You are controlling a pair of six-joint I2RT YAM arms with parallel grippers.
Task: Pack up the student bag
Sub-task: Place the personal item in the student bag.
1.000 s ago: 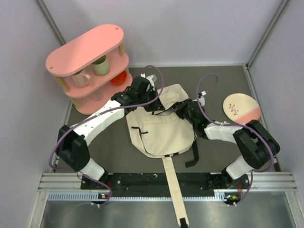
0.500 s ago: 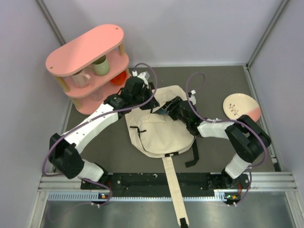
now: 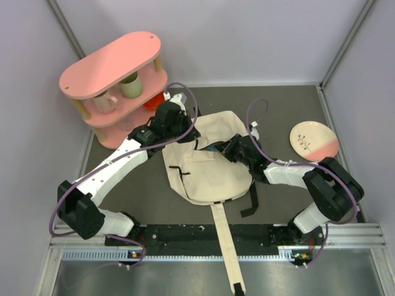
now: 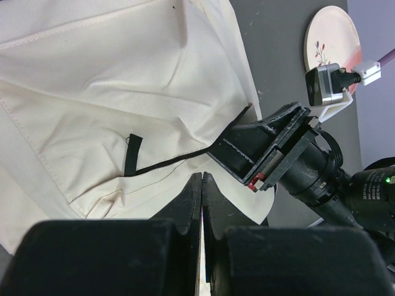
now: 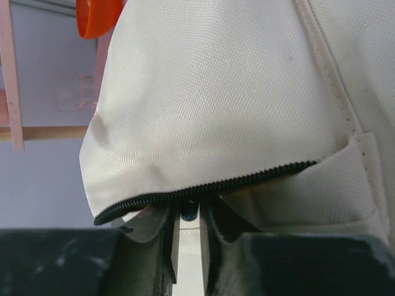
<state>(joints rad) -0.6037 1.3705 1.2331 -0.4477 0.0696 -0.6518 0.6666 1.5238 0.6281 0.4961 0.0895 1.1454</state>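
The student bag (image 3: 210,166) is a cream canvas backpack lying flat at the table's middle, with a long cream strap (image 3: 225,246) running off the near edge. My left gripper (image 3: 187,133) is at the bag's upper left edge. In the left wrist view its jaws (image 4: 202,177) are shut on nothing, above the bag. My right gripper (image 3: 217,147) is at the bag's opening. In the right wrist view it (image 5: 189,213) is shut on the dark zipper pull (image 5: 189,209) of the black zipper (image 5: 247,179), under raised cream fabric (image 5: 210,92).
A pink two-tier shelf (image 3: 114,61) at the back left holds a green mug (image 3: 131,85), a pale mug (image 3: 105,102) and an orange item (image 3: 154,100). A pink-and-cream plate (image 3: 313,139) lies at the right. A black strap (image 3: 253,197) trails from the bag's right side.
My left gripper has shifted left and back at the bag's edge. My right gripper has moved lower and a little toward me at the bag's opening, staying on the zipper.
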